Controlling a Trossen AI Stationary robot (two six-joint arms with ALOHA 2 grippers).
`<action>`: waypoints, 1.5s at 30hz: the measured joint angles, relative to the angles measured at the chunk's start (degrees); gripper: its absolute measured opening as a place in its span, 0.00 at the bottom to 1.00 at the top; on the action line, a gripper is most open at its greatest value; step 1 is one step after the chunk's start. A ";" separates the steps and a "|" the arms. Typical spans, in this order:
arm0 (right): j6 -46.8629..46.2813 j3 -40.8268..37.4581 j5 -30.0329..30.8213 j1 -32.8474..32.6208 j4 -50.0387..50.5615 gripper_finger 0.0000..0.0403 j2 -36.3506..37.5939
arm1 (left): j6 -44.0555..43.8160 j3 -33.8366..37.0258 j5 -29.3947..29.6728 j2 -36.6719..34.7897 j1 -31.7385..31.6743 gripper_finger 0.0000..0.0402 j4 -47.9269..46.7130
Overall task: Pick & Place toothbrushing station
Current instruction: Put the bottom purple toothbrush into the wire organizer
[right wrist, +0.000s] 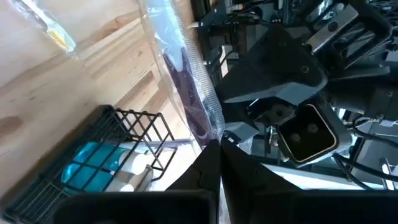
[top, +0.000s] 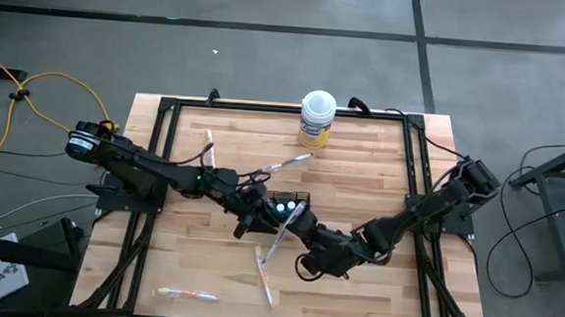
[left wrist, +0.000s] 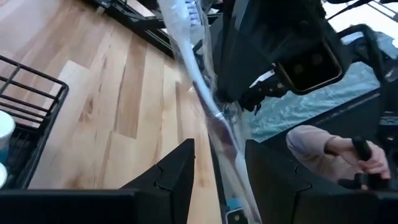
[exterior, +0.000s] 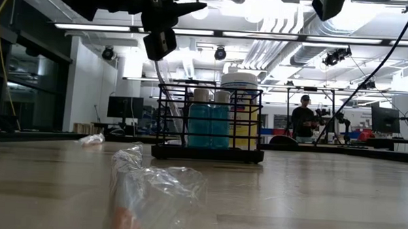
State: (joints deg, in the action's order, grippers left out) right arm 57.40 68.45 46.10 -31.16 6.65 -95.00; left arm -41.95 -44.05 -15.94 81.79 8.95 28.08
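- the black wire-mesh holder (top: 288, 204) sits near the middle of the wooden table (top: 360, 183), with two teal white-capped tubes (exterior: 208, 120) standing upright inside it
- left gripper (top: 259, 219) is just beside the holder's near-left corner, above the table; its fingers (left wrist: 168, 177) stand apart with a wrapped pale toothbrush (left wrist: 202, 99) running between them, and whether they touch it cannot be told
- right gripper (top: 303, 231) is just beside the holder's near-right corner, its fingers (right wrist: 214, 165) pinched shut on the clear wrapper of the same toothbrush, which slants from the holder's right side toward the near edge
- both arms cross in front of the holder, so the room on its near side is crowded; the far side, toward the yellow tub (top: 316, 119), is more open
- a second wrapped toothbrush (top: 290, 163) lies between the holder and the tub; a third (top: 264, 277) lies nearer the front edge, a fourth (top: 188, 293) almost at the front edge left of the holder, and one (top: 210, 146) far-left of it
- a black metal frame (top: 162, 131) borders the table
- the tub has a white lid and a label whose writing is too small to read
- a person (exterior: 301, 119) stands in the room far behind the holder
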 joint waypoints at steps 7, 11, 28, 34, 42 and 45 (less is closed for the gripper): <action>5.22 -0.02 -0.08 -0.02 -2.81 0.00 -2.98 | -0.10 0.02 -2.83 -0.02 -1.04 0.34 2.83; 10.03 -0.02 0.06 -0.08 -5.80 0.00 -4.70 | -0.10 0.02 -3.02 -0.06 -1.25 0.34 2.64; 14.70 -0.02 5.47 -2.29 -8.41 0.00 -5.82 | -1.47 0.02 -4.23 -0.06 -1.29 0.34 2.60; 14.87 -0.02 6.36 -3.94 -8.48 0.00 -5.77 | -1.60 0.02 -4.15 -0.06 -1.35 0.34 2.60; 16.38 -0.02 5.59 -4.04 -10.02 0.00 -5.75 | -1.60 0.02 -4.05 -0.06 -2.77 0.34 2.40; 17.48 -0.02 4.87 -3.98 -11.73 0.00 -5.73 | -1.59 0.02 -3.87 -0.04 -2.96 0.34 2.36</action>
State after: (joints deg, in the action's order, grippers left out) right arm 74.88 68.42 50.97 -35.14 -5.08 -100.73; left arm -43.53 -44.03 -19.81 81.75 5.99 30.44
